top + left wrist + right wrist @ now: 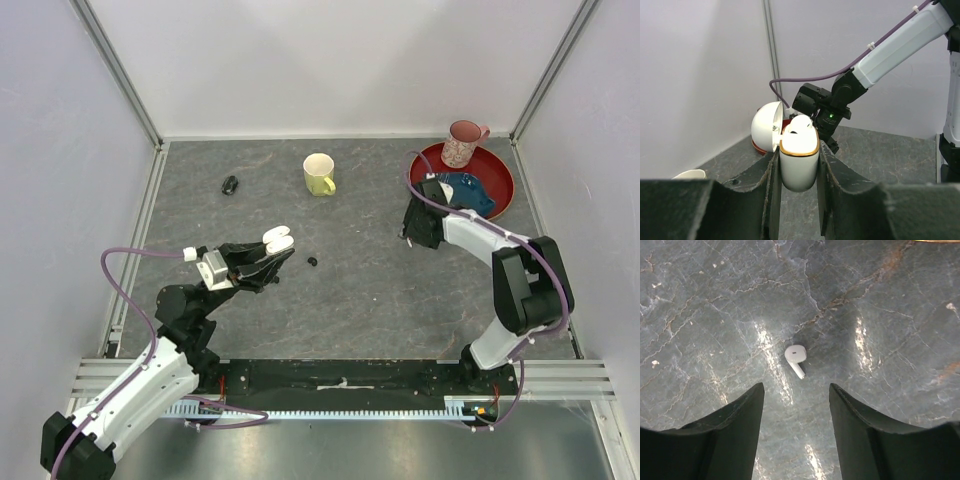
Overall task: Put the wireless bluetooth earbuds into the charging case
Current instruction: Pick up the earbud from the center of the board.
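The left gripper (272,250) pinches the open white charging case (799,170) off the table (900,320); the right gripper (796,388) hangs with jaws spread above a white earbud (795,356) lying there. An off-centre close could flick the glossy bud away

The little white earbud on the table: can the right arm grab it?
Probably yes. The right tool hangs just above the white earbud with its fingers open. The bud lies just ahead of the gap between them, and nothing else on the table is in the way.
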### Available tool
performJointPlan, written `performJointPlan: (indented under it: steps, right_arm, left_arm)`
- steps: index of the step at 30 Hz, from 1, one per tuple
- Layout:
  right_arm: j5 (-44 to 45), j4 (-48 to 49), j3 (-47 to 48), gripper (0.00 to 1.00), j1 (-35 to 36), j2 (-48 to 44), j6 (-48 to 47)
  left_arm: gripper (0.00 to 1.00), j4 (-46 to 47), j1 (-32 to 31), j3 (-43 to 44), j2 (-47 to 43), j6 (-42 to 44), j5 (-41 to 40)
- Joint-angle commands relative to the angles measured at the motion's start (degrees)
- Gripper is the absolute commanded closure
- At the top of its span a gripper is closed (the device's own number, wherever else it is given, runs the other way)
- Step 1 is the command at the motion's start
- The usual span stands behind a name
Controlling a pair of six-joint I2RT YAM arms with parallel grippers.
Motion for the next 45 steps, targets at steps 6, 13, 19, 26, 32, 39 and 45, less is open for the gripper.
performJointPlan:
  steps: [6, 13, 19, 26, 32, 39, 45]
  right_arm:
    - [0.3, 2.2, 5.8, 0.43, -0.1, 5.1, -0.4]
    - [2.6, 0.0, 7.8, 0.46, -0.2, 7.7, -1.4]
    - [3.7, -0.6, 8.3, 0.47, -0.3, 8.9, -1.9]
    - [2.9, -0.6, 9.3, 0.50, -0.2, 10.3, -2.7]
    - [2.5, -0.6, 10.4, 0.50, -0.2, 11.6, -3.3]
    - [2.6, -1.5, 10.9, 0.52, -0.2, 12.5, -3.7]
    - [2.1, -2.5, 11.1, 0.52, -0.2, 12.2, -4.5]
  left_arm:
    - [0.98, 2.5, -0.4, 0.6, 0.0, -0.9, 0.6]
    - [0.98, 2.1, -0.5, 0.7, -0.1, -0.7, 0.3]
    - [0.98, 1.9, -0.5, 0.7, -0.1, -0.7, 0.2]
    - [0.98, 1.6, -0.5, 0.8, -0.2, -0.5, -0.1]
    - [0.98, 1.4, -0.5, 0.9, -0.2, -0.3, -0.1]
    - [0.98, 1.2, -0.5, 0.8, -0.2, -0.3, -0.4]
    - [0.98, 1.2, -0.5, 0.8, -0.2, -0.3, -0.4]
